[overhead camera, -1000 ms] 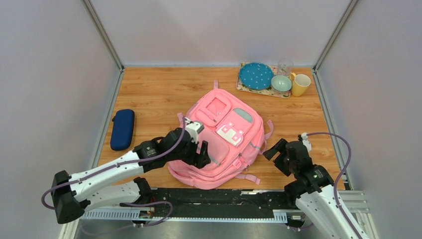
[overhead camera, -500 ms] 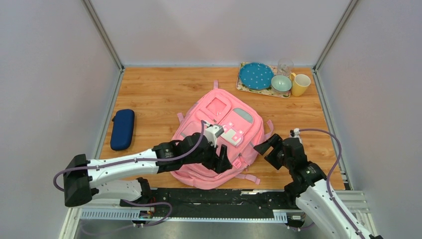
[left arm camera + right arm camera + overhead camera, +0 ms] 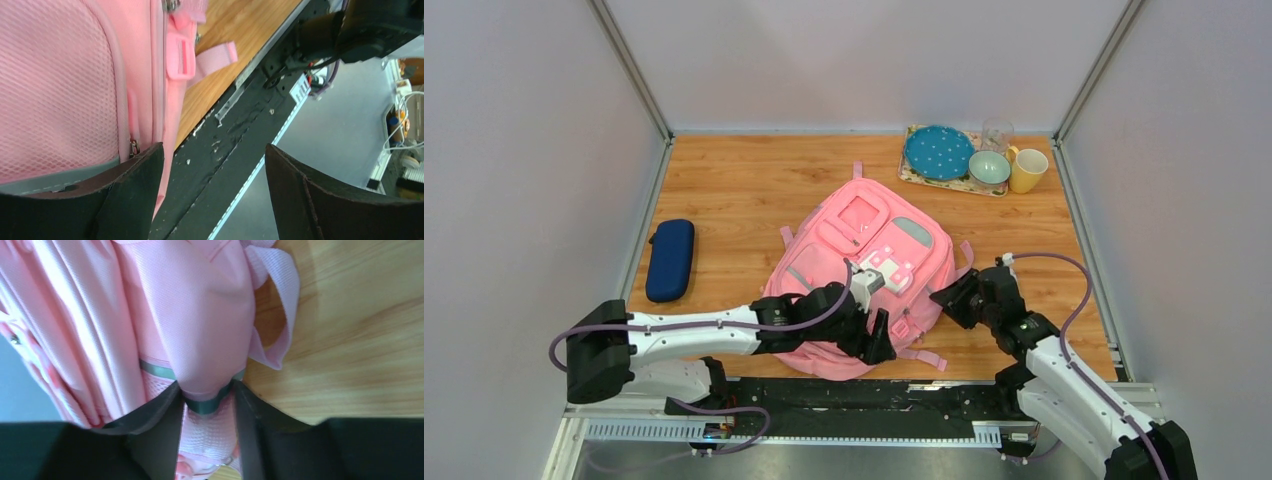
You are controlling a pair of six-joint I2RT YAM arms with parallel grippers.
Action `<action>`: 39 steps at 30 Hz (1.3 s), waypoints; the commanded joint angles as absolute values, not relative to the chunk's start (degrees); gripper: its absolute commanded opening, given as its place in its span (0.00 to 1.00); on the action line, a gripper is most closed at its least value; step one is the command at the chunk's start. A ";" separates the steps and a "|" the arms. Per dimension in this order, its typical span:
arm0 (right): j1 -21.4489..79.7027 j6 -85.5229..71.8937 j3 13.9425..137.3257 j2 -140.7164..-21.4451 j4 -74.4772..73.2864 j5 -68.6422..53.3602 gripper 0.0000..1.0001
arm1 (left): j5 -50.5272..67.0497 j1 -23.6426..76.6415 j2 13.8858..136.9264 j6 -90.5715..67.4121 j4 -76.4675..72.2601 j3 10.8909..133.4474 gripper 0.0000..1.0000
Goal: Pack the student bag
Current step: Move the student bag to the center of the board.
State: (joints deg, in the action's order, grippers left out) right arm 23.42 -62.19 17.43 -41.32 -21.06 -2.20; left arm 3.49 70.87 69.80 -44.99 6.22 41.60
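The pink student bag (image 3: 864, 265) lies flat on the wooden table, front pockets and grey-white patch up. My left gripper (image 3: 879, 340) is open and empty at the bag's near right corner. In the left wrist view (image 3: 215, 165) its left finger (image 3: 130, 190) rests against the bag's mesh side (image 3: 60, 90) by a zip pull (image 3: 134, 147). My right gripper (image 3: 949, 300) is at the bag's right side. In the right wrist view (image 3: 207, 395) it is closing on a fold of the bag's pink fabric (image 3: 190, 315) with a grey strip.
A navy blue zip case (image 3: 670, 259) lies at the left wall. A tray at the back right holds a teal plate (image 3: 938, 152), a bowl (image 3: 989, 167) and a glass (image 3: 997, 133), with a yellow mug (image 3: 1027, 170) beside it. The black rail (image 3: 864, 395) runs along the near table edge.
My left gripper has shifted a little right over the bag, toward its near right corner. My right gripper has moved left onto the bag's right side and is closing on it.
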 commanded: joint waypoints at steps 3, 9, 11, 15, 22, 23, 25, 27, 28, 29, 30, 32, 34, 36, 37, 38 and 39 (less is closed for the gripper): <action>23.20 -63.72 15.47 -42.28 -12.74 -5.89 0.24 | 8.80 71.19 71.02 -47.55 2.28 35.43 0.80; 23.20 -61.97 13.81 -41.40 -13.27 -8.26 0.00 | -3.50 70.84 67.33 -44.84 10.35 33.05 0.82; 23.20 -61.26 13.01 -40.96 -13.45 -9.57 0.00 | -5.27 69.79 66.62 -44.12 11.95 32.96 0.82; 23.47 -62.75 10.64 -38.59 -12.75 -11.60 0.00 | -3.96 64.79 65.31 -42.29 13.27 31.91 0.82; 25.14 -66.88 7.56 -32.53 -14.40 -10.99 0.00 | -6.24 58.54 60.04 -39.03 16.79 30.68 0.83; 25.14 -67.15 7.65 -31.30 -15.11 -10.81 0.00 | -6.33 58.45 59.59 -38.85 17.22 30.67 0.83; 25.14 -67.50 7.56 -29.89 -16.60 -10.64 0.00 | -4.85 58.45 58.28 -38.93 17.49 30.94 0.83; 25.31 -68.11 7.65 -27.95 -16.96 -10.55 0.00 | -1.69 58.62 57.31 -41.29 15.04 30.76 0.82; 25.40 -68.38 7.56 -27.51 -17.31 -10.11 0.00 | 1.55 58.80 56.70 -42.44 13.46 30.67 0.82; 25.49 -68.55 7.82 -26.99 -17.40 -9.93 0.00 | 2.10 60.54 56.52 -43.50 10.58 30.67 0.81; 25.58 -68.82 7.91 -26.90 -17.40 -9.76 0.00 | 1.85 61.86 56.77 -44.64 9.76 31.89 0.80; 25.58 -68.91 8.43 -27.07 -17.67 -9.06 0.00 | -1.39 65.11 58.79 -44.48 10.36 34.79 0.79; 26.10 -69.08 9.14 -27.86 -17.67 -8.44 0.00 | -3.07 67.67 62.55 -44.03 11.60 39.97 0.78; 26.98 -69.26 9.49 -28.73 -17.23 -8.00 0.00 | -3.25 68.90 65.29 -42.64 12.65 44.53 0.75; 27.33 -69.78 9.75 -29.00 -16.97 -7.13 0.00 | -3.69 69.08 68.35 -42.19 13.53 46.13 0.75; 27.86 -69.87 10.02 -29.18 -16.88 -6.68 0.00 | -4.30 69.26 69.86 -41.75 16.15 47.71 0.74; 29.08 -70.22 10.28 -29.35 -16.79 -6.16 0.00 | -5.00 69.43 71.27 -40.96 17.22 50.51 0.74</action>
State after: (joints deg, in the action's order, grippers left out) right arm 26.37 -68.88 8.27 -28.49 -15.57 -7.07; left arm -2.04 68.69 66.48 -43.11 14.48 42.26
